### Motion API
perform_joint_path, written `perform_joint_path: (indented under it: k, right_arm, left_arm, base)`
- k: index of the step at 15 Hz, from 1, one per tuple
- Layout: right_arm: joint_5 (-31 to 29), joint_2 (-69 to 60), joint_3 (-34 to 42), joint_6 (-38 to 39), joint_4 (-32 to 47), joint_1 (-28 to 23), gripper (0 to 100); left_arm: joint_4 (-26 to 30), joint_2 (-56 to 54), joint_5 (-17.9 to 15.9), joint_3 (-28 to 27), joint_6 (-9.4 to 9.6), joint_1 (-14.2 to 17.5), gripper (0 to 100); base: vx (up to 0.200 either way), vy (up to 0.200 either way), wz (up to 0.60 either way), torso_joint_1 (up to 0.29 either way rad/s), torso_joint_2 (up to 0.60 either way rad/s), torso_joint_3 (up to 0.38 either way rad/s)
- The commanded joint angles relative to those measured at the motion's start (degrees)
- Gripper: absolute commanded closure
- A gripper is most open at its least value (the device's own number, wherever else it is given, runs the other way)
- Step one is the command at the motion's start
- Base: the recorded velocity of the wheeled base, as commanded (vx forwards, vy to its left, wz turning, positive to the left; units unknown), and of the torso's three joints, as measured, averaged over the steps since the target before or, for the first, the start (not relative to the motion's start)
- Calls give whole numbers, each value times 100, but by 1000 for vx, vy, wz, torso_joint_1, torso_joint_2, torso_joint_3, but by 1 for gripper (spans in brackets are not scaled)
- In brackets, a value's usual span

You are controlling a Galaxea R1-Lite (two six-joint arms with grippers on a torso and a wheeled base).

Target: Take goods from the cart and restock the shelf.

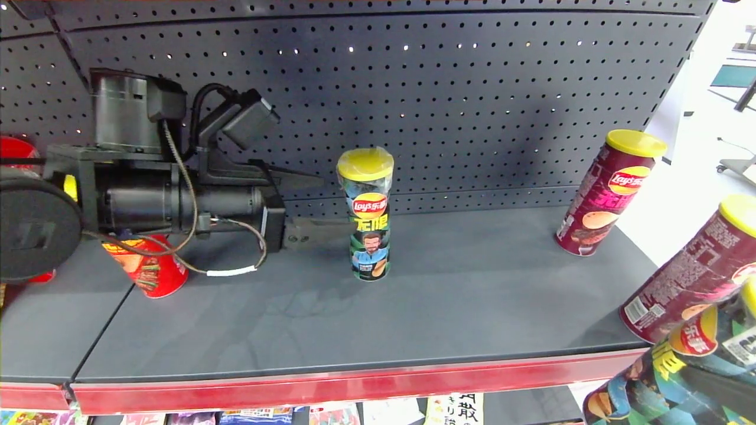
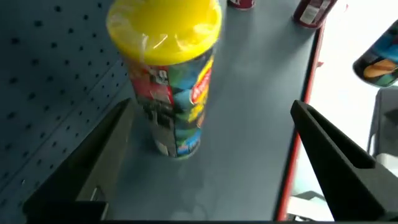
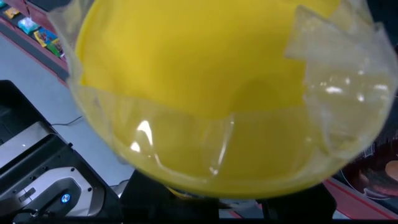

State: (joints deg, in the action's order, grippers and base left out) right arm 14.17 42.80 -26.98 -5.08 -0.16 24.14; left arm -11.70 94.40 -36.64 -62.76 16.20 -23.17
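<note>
A green-and-blue chips can [image 1: 371, 215] with a yellow lid stands upright mid-shelf [image 1: 460, 295]. My left gripper [image 1: 331, 203] comes in from the left, open, its fingertips level with the can's left side. In the left wrist view the can [image 2: 171, 81] stands just past the gripper [image 2: 212, 106], nearer one finger [image 2: 93, 168] and touching neither. A yellow, plastic-wrapped lid [image 3: 205, 93] sits very close to the right wrist camera, above dark parts of my right gripper [image 3: 217, 208].
A maroon can [image 1: 608, 192] stands at the shelf's right end. A red can [image 1: 147, 268] stands at the left under my arm. Two more cans [image 1: 697, 277] crowd the lower right, a maroon one on the shelf's front corner and a green-and-blue one held in my right gripper, off the shelf. A pegboard [image 1: 472, 106] backs the shelf, and a red strip [image 1: 354, 383] edges its front.
</note>
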Motion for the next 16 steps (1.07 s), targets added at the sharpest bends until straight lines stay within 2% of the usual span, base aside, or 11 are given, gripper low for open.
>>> perform_joint_path:
  k: [1,2,4,8,11,13,16]
  right_arm:
    - [-2,18,0,-1,-2,3,100]
    - [7,79,-18,7,-2,3,100]
    - [7,150,-44,7,-2,3,100]
    - [7,229,-62,7,-11,3,100]
    - [7,281,-97,7,-2,-6,100]
    - [7,325,-115,7,-11,-6,100]
    - [-2,387,-132,7,-11,-6,100]
  left_arm:
    - [-69,447,-53,-114,59,-3,0]
    - [-236,606,-176,-132,120,-3,0]
    - [-429,852,-159,-290,146,6,0]
    - [-438,1159,-211,-632,146,-3,0]
    - [-438,1353,-370,-782,129,-12,0]
    - [-429,1599,-431,-1151,120,-20,0]
    - [-421,1801,-449,-1406,76,-135,0]
  base:
    - [0,0,0,0,0,0]
    - [0,0,0,0,0,0]
    - [0,0,0,0,0,0]
    - [0,0,0,0,0,0]
    - [0,0,0,0,0,0]
    - [0,0,0,0,0,0]
    - [0,0,0,0,0,0]
